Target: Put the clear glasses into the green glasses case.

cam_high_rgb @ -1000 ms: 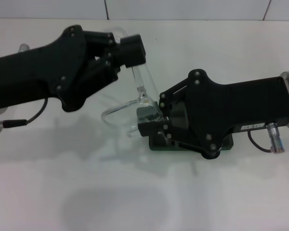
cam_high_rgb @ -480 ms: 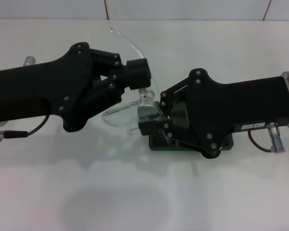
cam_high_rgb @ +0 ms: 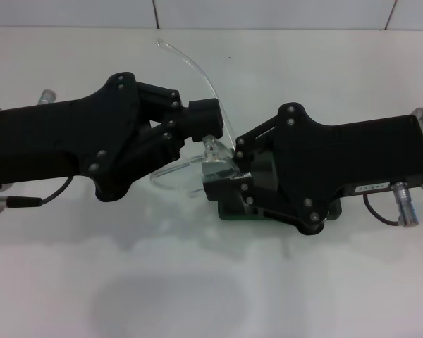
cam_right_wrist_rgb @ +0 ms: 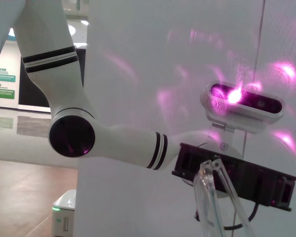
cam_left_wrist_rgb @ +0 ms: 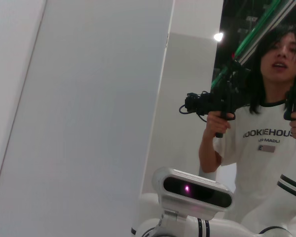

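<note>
My left gripper (cam_high_rgb: 210,125) was closed on the clear glasses (cam_high_rgb: 197,158), pinching near the hinge, one temple sticking up and away from me; the frame hung above the table (cam_high_rgb: 197,282), just beside the green glasses case (cam_high_rgb: 229,209); my right gripper (cam_high_rgb: 222,179) sat over that case and hid most of it; its fingers gripped the frame too. Nothing was in the case as far as I saw; the lowering and letting go were left.
</note>
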